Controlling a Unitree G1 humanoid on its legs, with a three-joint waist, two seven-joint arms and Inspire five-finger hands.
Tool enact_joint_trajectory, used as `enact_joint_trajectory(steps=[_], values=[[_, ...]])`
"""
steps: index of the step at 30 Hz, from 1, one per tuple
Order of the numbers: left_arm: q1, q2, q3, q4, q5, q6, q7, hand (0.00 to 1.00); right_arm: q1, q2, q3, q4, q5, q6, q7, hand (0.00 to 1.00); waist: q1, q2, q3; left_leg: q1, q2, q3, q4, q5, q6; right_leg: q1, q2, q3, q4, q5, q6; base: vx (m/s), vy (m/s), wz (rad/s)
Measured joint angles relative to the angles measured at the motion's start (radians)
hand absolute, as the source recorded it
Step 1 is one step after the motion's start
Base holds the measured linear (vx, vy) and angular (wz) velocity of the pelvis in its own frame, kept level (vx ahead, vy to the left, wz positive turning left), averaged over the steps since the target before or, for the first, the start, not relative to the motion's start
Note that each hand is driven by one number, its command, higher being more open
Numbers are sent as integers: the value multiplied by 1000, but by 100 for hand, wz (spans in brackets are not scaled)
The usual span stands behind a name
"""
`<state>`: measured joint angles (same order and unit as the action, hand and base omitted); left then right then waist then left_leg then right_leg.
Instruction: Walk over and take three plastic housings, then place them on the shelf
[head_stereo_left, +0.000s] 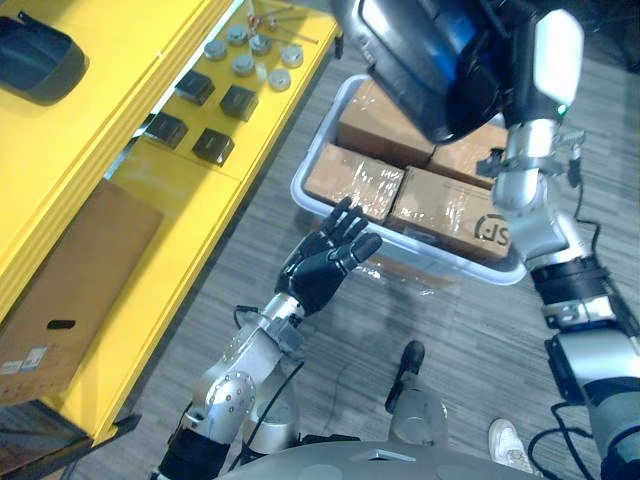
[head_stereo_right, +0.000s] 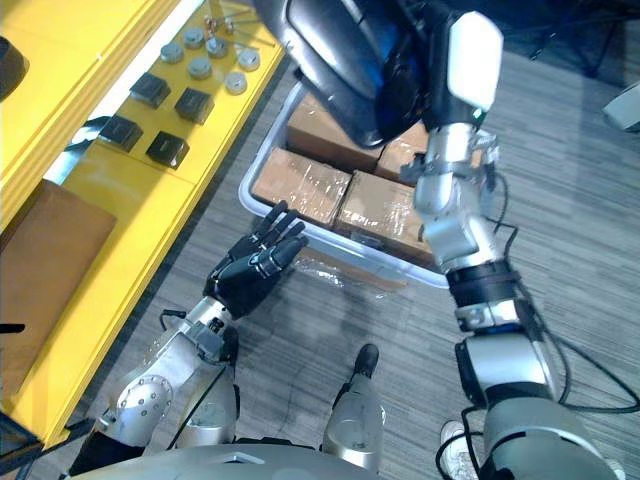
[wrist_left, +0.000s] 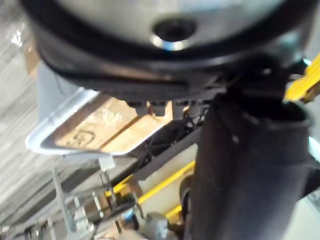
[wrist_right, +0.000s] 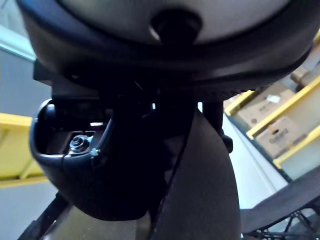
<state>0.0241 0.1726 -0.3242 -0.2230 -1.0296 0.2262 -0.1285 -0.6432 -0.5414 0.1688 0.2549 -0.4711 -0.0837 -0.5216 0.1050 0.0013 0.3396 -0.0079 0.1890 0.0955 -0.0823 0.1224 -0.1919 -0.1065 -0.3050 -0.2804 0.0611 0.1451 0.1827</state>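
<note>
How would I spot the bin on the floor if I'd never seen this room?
Start at the long yellow shelf; on the grey floor just beside it sits a pale plastic bin. It alone is packed with brown cardboard boxes wrapped in clear film.

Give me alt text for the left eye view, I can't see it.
A large dark plastic housing hangs at the raised right arm's end, above a clear bin of wrapped cardboard boxes. The left robot hand is open between the bin and a yellow shelf.
</note>
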Motion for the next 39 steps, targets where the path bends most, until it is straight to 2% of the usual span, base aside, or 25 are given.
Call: enact_joint_trajectory(steps=[2, 4, 9, 12, 16, 21, 26, 33, 34, 39], values=[[-68, -6, -10, 64, -46, -2, 25, 100, 85, 84, 1, -56, -35, -28, -3, 0, -10, -6, -39, 30, 7, 23, -1, -11, -6, 21, 10, 15, -17, 3, 2, 25, -13, -27], [-96, -10, -11, 92, -76, -17, 27, 100, 125, 128, 19, -87, -35, -48, -3, 0, -28, -12, -69, 38, 18, 33, -1, -16, -11, 27, 22, 18, -33, 8, -1, 20, -28, -19], [-143, -39, -24, 100, -104, -59, 10, 100, 192, 165, 62, -94, -36, -84, 8, 0, -38, -20, -114, 77, 32, 61, -1, -29, -20, 57, 44, 40, -67, 23, -3, 11, -21, -20], [-144, -36, -22, 104, -93, -85, 21, 100, 209, 185, 70, -94, -35, -103, 10, 0, -55, -22, -130, 88, 32, 63, -1, -33, -20, 74, 44, 38, -79, 27, -2, 0, 0, 0], [-144, -37, -43, 108, -50, -116, 83, 100, 240, 193, 107, -94, -34, -130, 16, 0, -58, -28, -173, 89, 31, 69, -1, -35, -20, 82, 47, 39, -102, 38, -4, -4, 0, -1], [-144, -38, -55, 109, -27, -148, 144, 100, 246, 202, 134, -92, -32, -135, 37, 0, -57, -32, -185, 105, 31, 71, 0, -37, -20, 99, 48, 39, -109, 41, -6, -6, 0, 0], [-144, -41, -51, 121, 58, -182, 262, 100, 291, 237, 167, -87, -31, -147, 59, 0, -58, -45, -216, 121, 31, 78, -1, -42, -21, 116, 49, 40, -119, 46, -6, -9, 3, -3], [-143, -60, -25, 147, 70, -195, 347, 100, 316, 273, 178, -40, -24, -148, 66, 0, -56, -56, -239, 123, 31, 77, -1, -43, -21, 124, 51, 35, -134, 47, -7, 0, 0, 0], [-143, -68, -12, 147, 64, -207, 351, 0, 317, 273, 180, -37, -23, -148, 70, 0, -56, -55, -240, 125, 31, 77, -1, -43, -21, 126, 51, 35, -134, 47, -8, 0, 0, 0], [-143, -109, 37, 161, -20, -253, 371, 0, 324, 276, 192, -34, -23, -148, 71, 0, -56, -55, -248, 131, 31, 77, -1, -44, -23, 132, 51, 35, -134, 48, -8, 0, 0, 0]])
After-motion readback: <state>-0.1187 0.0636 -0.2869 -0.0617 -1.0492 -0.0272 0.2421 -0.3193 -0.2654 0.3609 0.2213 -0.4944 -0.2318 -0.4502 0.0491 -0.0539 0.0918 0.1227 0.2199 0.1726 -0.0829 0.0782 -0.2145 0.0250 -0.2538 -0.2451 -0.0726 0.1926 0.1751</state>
